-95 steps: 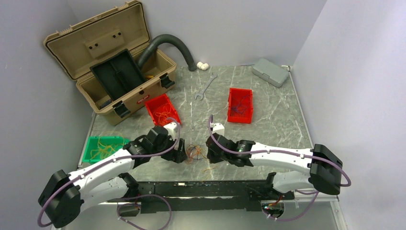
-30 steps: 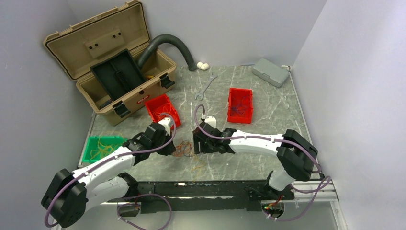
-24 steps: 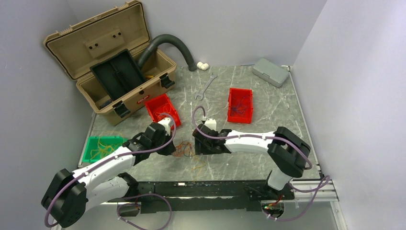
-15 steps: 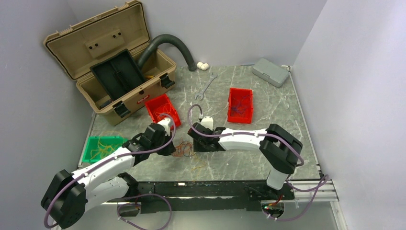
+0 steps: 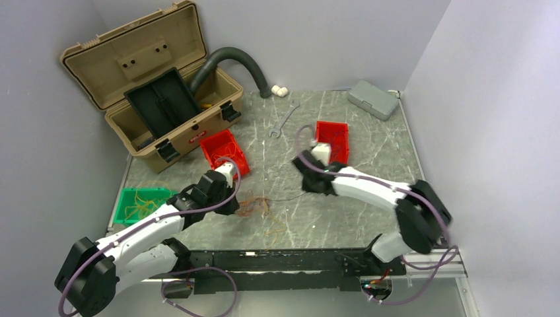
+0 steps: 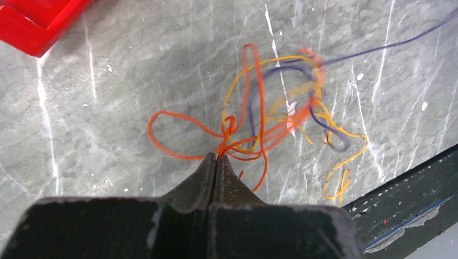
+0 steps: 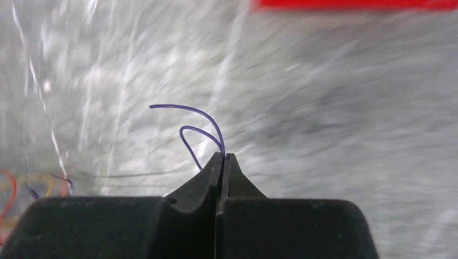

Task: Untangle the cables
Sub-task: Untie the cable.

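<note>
cables [image 5: 254,207]: bunched near table's [image 5: 389,139] near edge, left of middle | left gripper [image 6: 217,159]: clamped on orange strand [image 6: 224,141] | right gripper [image 7: 222,156]: pinching purple strand [image 7: 189,108] | risk: taut purple strand may snag, cinching the cables tighter, or slip free

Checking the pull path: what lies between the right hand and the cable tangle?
One thin purple strand over bare table, running from the tangle to the right hand; the top view shows it.
</note>
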{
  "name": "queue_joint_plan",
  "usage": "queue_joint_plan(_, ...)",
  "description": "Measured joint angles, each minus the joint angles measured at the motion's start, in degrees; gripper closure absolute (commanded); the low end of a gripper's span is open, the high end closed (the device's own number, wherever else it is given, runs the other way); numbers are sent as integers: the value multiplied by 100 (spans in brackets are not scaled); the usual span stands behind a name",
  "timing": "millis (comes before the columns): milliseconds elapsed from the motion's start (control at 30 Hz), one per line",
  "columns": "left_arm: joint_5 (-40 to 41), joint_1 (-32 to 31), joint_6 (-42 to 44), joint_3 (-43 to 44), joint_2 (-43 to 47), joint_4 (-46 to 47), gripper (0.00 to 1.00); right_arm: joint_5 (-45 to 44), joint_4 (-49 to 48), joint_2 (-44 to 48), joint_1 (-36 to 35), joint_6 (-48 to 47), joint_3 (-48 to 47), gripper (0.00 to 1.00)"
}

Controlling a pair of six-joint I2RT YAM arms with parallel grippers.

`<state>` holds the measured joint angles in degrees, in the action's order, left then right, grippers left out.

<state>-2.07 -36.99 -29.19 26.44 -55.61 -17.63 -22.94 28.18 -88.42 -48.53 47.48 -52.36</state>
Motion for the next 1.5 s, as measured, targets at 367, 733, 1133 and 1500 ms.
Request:
queue_joint_plan(367, 87, 17, -22, 0, -22, -92, 100, -385, 1043, 2706, 2636, -1215, 31, 100)
queue_joint_plan(733, 610, 17, -190, 11, -166, -566, 100, -1062, 1679, 3322, 3436, -1497, -883, 100)
queue_joint_plan(1133, 1207, 26, -588, 256, -125, -988, 100, -1276, 2022, 3445, 3539, -1357, -951, 100)
queue_joint_plan(1500, 769, 15, -321, 258, 304, -817, 90, -339, 2022, 3716, 3565, -1189, -37, 82)
